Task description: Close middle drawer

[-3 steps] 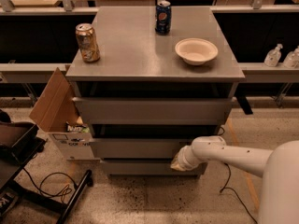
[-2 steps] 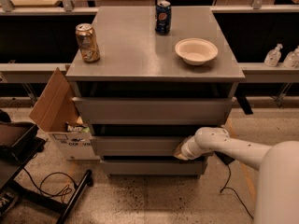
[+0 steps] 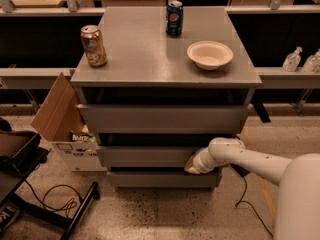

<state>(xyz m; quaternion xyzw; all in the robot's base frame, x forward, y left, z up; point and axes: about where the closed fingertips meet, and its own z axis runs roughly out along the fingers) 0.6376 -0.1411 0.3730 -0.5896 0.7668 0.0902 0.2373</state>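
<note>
The grey cabinet has three drawers. The middle drawer has a plain flat front and sits only slightly out from the cabinet, its front a little proud of the lowest drawer front. The top drawer sticks out further. My gripper is at the end of the white arm, pressed against the right end of the middle drawer's front, low at its lower edge.
On the cabinet top stand a gold can, a blue Pepsi can and a white bowl. An open cardboard box stands left of the cabinet. Cables lie on the floor. Bottles stand on the right ledge.
My arm has pushed forward and the middle drawer has slid further into the cabinet. The gripper stays at the drawer's right end.
</note>
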